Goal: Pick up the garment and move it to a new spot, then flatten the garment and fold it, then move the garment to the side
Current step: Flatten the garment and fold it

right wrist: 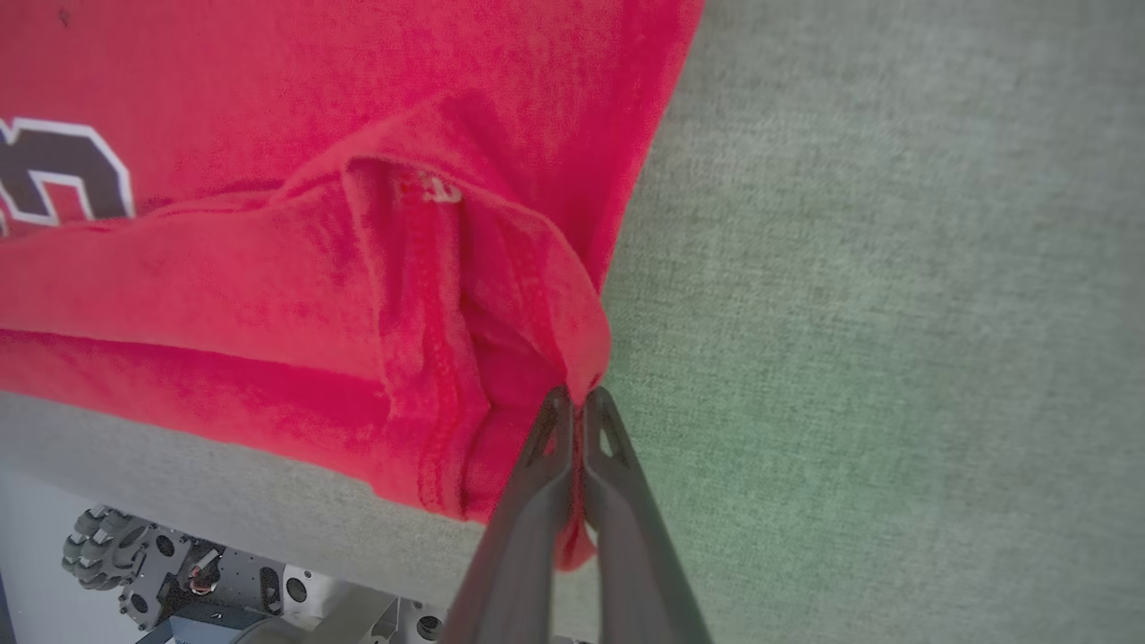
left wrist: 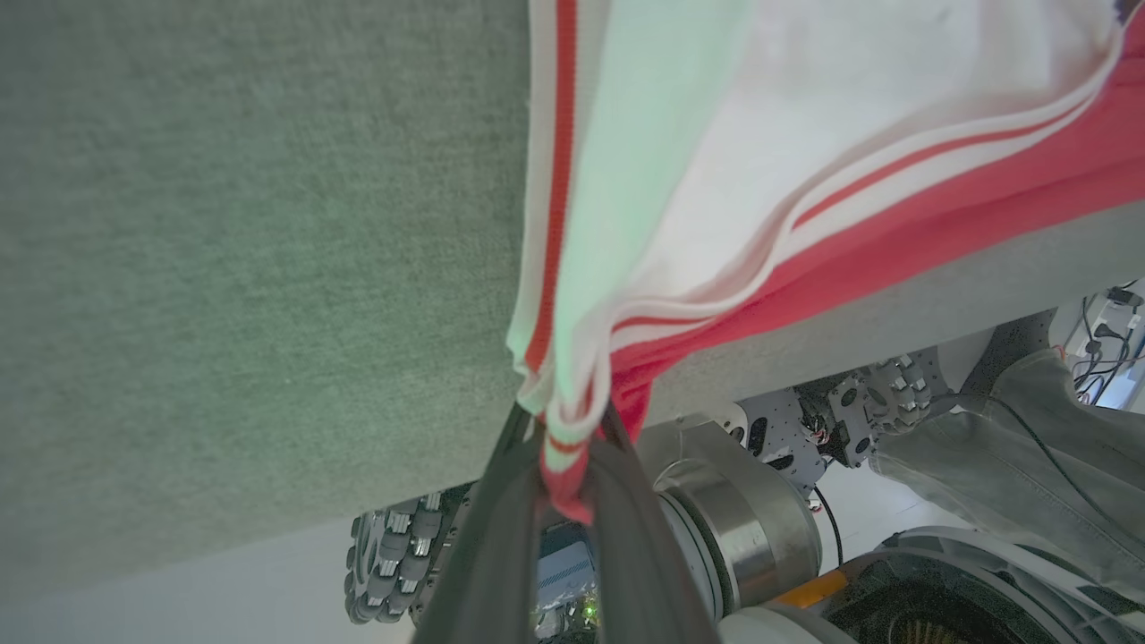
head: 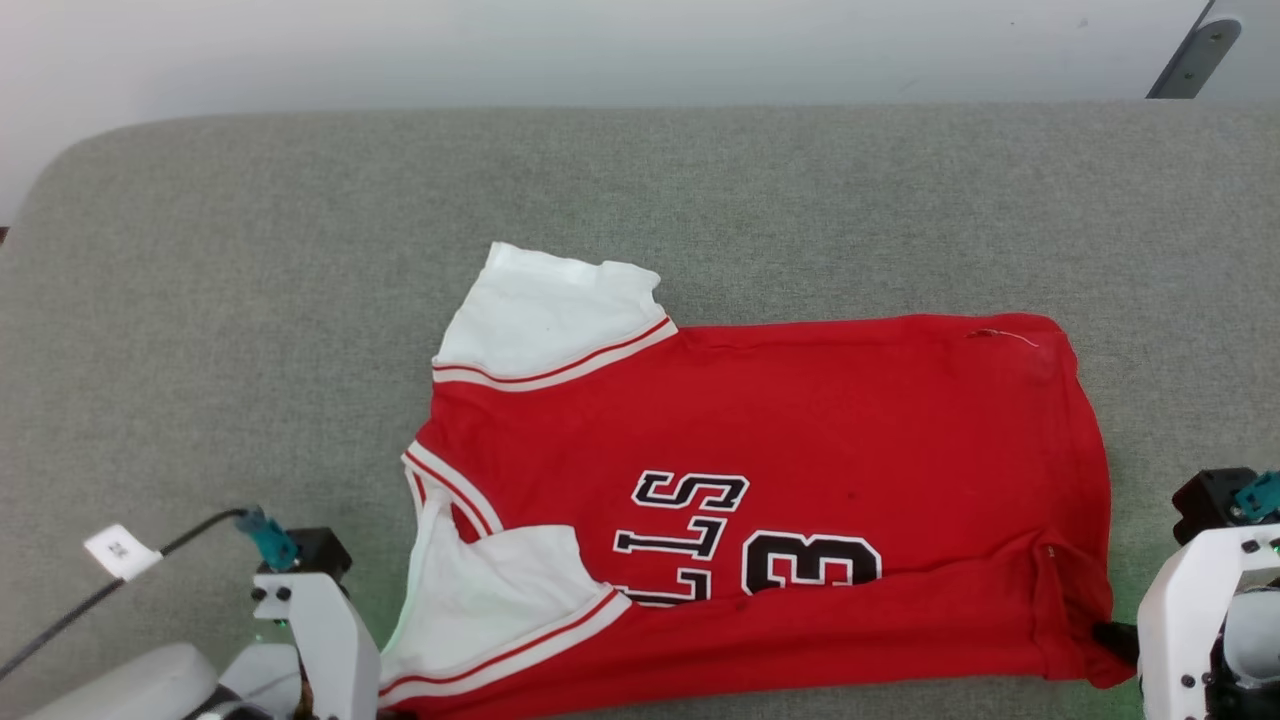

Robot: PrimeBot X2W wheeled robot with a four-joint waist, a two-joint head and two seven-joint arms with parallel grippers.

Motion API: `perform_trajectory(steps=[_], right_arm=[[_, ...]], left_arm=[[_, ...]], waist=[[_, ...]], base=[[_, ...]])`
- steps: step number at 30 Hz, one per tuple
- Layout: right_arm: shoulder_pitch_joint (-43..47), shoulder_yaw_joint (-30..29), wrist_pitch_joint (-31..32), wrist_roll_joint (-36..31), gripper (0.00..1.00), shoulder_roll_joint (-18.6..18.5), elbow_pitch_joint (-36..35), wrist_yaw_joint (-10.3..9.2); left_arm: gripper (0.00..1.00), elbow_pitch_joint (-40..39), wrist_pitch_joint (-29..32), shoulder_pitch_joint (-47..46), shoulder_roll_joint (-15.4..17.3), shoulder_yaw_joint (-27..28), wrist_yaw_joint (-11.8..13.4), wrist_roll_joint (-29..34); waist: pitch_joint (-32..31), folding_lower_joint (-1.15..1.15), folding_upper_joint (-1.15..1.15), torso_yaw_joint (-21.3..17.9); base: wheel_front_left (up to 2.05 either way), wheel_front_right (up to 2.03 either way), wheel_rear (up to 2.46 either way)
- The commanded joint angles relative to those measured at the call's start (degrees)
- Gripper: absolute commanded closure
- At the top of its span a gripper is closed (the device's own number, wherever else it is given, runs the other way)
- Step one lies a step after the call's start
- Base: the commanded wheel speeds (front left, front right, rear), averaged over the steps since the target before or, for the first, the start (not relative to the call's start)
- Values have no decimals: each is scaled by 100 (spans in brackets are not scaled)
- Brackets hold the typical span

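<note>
The garment [head: 780, 470] lies on the grey padded table [head: 300, 250] in the centre and lower half of the head view. Its long axis runs left to right across the frame, with collar and white sleeves at the left end and the hem at the right end. The left gripper [left wrist: 565, 429] is clamped on a bunched corner of white, striped and red cloth at the lower left. The right gripper [right wrist: 574, 402] is pinched tight on the red hem corner at the lower right, with no gap showing between its fingers. Between them they hold the two ends of the near edge, which is turned up over the body and covers the bottom of the black lettering [head: 700, 540]. The rest of the shirt lies up-frame from both grippers, so the fold likely depends on carrying that edge straight up-frame, across the long axis, toward the far edge beside the upper sleeve [head: 550, 310]. Neither arm is nearer. The two probably need to travel level with each other, or the fold line will skew.
</note>
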Motion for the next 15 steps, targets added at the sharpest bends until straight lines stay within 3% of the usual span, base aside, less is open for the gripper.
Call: perform_trajectory(steps=[1, 4, 5, 7, 8, 9, 10, 15], right_arm=[[62, -8, -17, -9, 100, 27, 28, -10], [91, 8, -52, -56, 100, 111, 121, -10], [73, 5, -75, -87, 100, 122, 153, -10], [15, 1, -150, -143, 71, 167, 202, -10], [-4, 12, -156, -147, 60, 173, 226, -10], [-36, 14, -190, -156, 23, 179, 234, -10], [-59, 14, -205, -172, 0, 178, 240, -11], [-80, -121, -305, -195, 0, 234, 121, -10]], left_arm=[[100, 62, -21, 98, -49, -29, 21, -4], [100, 244, -97, 136, -178, -66, -67, 66], [90, 316, -125, 132, -227, -64, -109, 81], [37, 433, -162, 62, -281, -66, -170, 140], [0, 482, -170, 18, -296, -60, -211, 154], [0, 524, -156, -28, -303, -50, -220, 175], [0, 546, -147, -72, -301, -39, -246, 196], [0, 461, 30, -371, -126, 34, -255, 303]], waist=[[3, 0, 0, -3], [3, 0, 0, -2], [2, 0, 0, -3], [-1, 0, 0, -2], [-5, 0, 0, 1], [-10, 0, 0, -1], [-18, 0, 0, -3], [-67, 0, 0, -39]], base=[[0, 0, 0], [0, 0, 0], [0, 0, 0], [0, 0, 0], [0, 0, 0], [0, 0, 0], [0, 0, 0], [0, 0, 0]])
